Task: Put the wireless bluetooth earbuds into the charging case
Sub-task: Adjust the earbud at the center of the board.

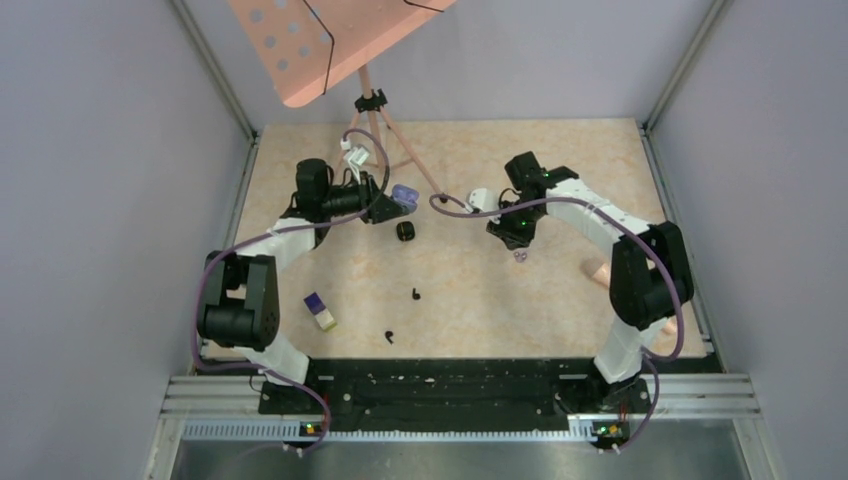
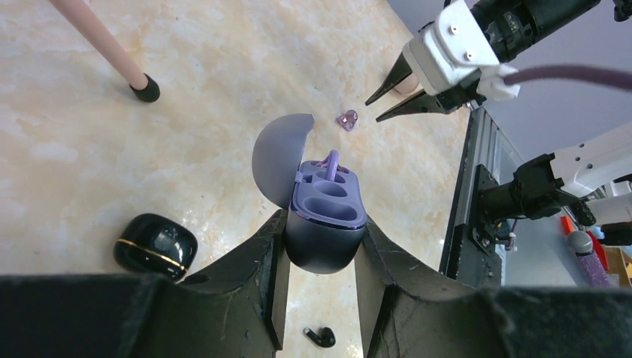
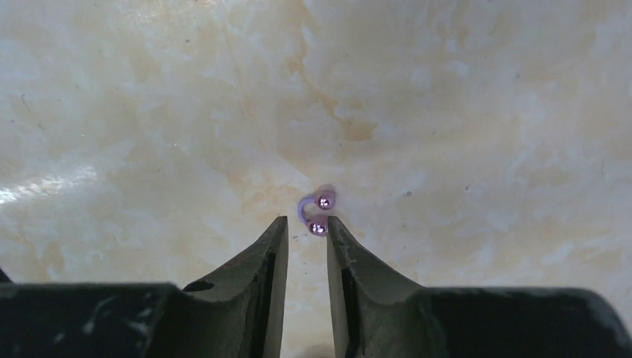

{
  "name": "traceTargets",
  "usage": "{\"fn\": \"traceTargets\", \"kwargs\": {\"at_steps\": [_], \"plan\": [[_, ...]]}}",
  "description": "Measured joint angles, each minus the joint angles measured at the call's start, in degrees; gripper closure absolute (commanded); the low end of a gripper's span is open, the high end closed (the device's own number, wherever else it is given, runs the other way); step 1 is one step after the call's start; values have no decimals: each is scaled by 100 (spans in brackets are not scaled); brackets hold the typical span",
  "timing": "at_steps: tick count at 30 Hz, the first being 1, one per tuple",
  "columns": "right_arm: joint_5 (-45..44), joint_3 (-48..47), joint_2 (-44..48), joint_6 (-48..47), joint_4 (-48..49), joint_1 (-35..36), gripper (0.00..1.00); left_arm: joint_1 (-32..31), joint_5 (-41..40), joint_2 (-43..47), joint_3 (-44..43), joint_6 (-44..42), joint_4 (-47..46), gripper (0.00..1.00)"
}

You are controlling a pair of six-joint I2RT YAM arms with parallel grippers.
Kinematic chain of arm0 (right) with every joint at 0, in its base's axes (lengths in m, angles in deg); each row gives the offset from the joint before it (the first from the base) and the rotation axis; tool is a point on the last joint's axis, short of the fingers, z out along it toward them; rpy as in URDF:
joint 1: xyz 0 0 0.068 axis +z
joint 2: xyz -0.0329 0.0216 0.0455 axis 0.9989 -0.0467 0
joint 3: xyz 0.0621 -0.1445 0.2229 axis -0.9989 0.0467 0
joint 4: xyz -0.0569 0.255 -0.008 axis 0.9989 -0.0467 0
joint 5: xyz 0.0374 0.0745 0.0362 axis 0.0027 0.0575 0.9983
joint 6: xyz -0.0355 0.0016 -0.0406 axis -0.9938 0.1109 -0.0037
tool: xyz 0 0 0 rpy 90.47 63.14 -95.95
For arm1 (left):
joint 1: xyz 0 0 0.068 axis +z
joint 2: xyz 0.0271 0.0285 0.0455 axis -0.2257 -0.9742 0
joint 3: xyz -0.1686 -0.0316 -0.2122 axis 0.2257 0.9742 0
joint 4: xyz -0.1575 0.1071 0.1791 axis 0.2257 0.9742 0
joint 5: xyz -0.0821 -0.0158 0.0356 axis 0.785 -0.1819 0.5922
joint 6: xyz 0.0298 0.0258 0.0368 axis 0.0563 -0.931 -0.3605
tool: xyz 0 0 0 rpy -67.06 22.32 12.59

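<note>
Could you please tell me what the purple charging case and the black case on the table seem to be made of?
The purple charging case is probably matte plastic: soft, even sheen without sharp glints. The black case looks like glossy plastic, showing bright highlights and a thin gold-coloured trim line.

Table (image 1: 480,290): beige w/ tan marble veining. Charging case (image 2: 326,216): purple, lid greyer. 2nd case (image 2: 155,245) at its 6 o'clock: gloss black w/ gold band. Purple bud (image 3: 317,212): pale, shiny pinkish dots. Black buds (image 1: 416,294): plain black. Block (image 1: 320,311): purple + cream. Stand (image 1: 300,45): salmon, perforated.
</note>
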Motion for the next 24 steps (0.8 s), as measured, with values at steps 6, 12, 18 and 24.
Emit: {"fn": "traceTargets", "kwargs": {"at_steps": [6,12,18,24], "plan": [[157,-22,-387,-1167,-90,39,99,70,-26,120,-2,-315,472,100],[131,85,-450,-1486,-37,39,100,111,-52,280,-2,-483,688,100],[-83,647,-446,-1449,120,39,98,111,-105,282,-2,-492,693,100],[-162,699,-444,-1067,345,-2,96,111,-129,282,-2,-437,671,100]]}}
